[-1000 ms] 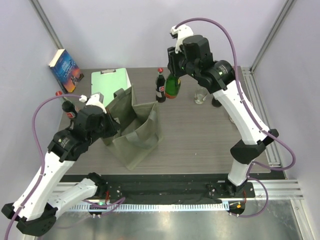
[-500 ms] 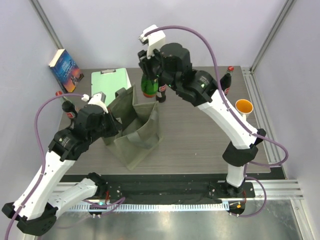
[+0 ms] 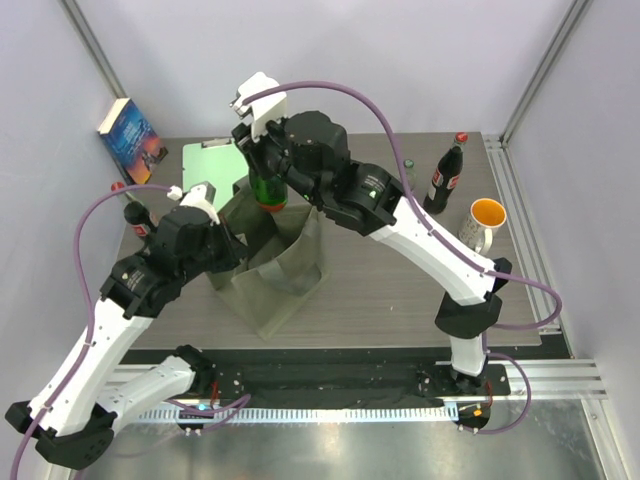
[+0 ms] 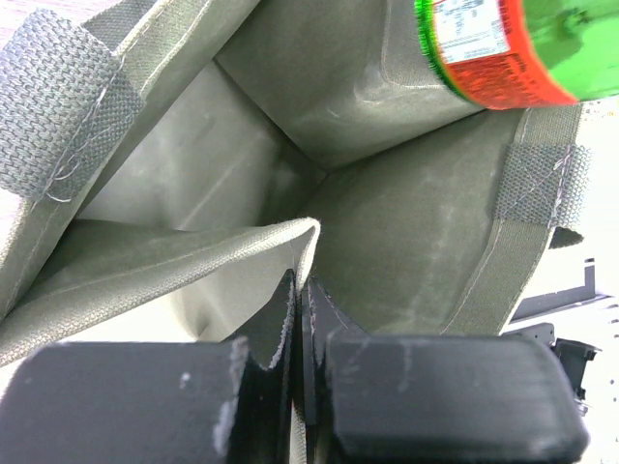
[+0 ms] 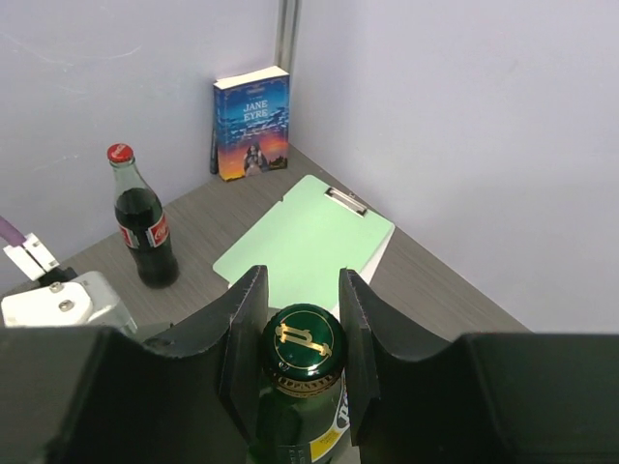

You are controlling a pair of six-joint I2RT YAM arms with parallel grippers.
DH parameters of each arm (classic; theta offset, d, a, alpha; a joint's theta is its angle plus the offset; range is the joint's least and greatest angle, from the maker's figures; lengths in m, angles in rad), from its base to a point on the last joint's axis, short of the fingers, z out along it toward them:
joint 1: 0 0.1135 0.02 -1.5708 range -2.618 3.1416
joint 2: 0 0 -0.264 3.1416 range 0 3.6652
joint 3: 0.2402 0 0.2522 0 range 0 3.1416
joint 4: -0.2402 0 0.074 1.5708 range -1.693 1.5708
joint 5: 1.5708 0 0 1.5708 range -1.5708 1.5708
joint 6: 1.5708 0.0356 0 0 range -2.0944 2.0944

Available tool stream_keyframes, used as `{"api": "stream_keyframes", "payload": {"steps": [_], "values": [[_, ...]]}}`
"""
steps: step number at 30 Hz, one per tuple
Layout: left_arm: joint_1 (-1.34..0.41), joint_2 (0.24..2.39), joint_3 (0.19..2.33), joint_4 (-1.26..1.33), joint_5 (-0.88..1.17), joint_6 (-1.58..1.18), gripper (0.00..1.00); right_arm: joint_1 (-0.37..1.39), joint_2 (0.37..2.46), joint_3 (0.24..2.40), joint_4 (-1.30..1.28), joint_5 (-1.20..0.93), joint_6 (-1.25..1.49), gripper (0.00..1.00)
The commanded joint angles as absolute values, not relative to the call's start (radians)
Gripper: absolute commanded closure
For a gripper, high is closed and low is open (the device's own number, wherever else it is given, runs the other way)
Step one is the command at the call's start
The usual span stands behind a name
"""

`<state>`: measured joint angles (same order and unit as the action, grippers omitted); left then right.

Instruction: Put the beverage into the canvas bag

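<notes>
The left wrist view looks down into the olive-grey canvas tote bag (image 4: 406, 222). There the red-banded base of the green glass bottle (image 4: 493, 48) hangs at the bag's far rim, above the open mouth and not inside. Only the right wrist view shows the bottle's gold-marked green cap (image 5: 298, 346), with the neck clamped between the fingers of the right tool (image 5: 295, 324). The left tool (image 4: 300, 290) is closed, pinching a fabric edge of the bag. The overhead view places the bag on the grey worktop (image 3: 400, 270), near a flat mint-green clipboard (image 3: 215, 160).
</notes>
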<state>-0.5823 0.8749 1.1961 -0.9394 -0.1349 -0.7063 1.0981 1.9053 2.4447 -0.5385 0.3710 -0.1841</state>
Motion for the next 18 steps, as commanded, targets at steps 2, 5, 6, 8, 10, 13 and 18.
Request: {"api": "stream_keyframes", "payload": {"steps": [2,5,6,8,10,13,18], "values": [[-0.586,0.858,1.204,-0.905,-0.147,-0.713,1.0,1.108,1.876,2.499,-0.324,0.348,-0.169,0.99],[-0.586,0.848,1.2,-0.908,-0.149,-0.716,1.0,1.109,1.853,2.426,-0.324,0.35,-0.153,0.99],[-0.586,0.844,1.2,-0.913,-0.15,-0.716,1.0,1.108,1.845,2.402,-0.324,0.35,-0.15,0.99],[-0.586,0.838,1.2,-0.914,-0.156,-0.719,1.0,1.108,1.826,2.337,-0.314,0.344,-0.141,0.99],[-0.586,0.83,1.198,-0.916,-0.161,-0.722,1.0,1.108,1.809,2.281,-0.302,0.336,-0.133,0.99],[-0.586,0.828,1.201,-0.925,-0.164,-0.727,1.0,1.108,1.799,2.243,-0.301,0.324,-0.121,0.99],[-0.586,0.819,1.186,-0.927,-0.17,-0.729,1.0,1.108,1.79,2.192,-0.284,0.296,-0.109,0.99]]}}
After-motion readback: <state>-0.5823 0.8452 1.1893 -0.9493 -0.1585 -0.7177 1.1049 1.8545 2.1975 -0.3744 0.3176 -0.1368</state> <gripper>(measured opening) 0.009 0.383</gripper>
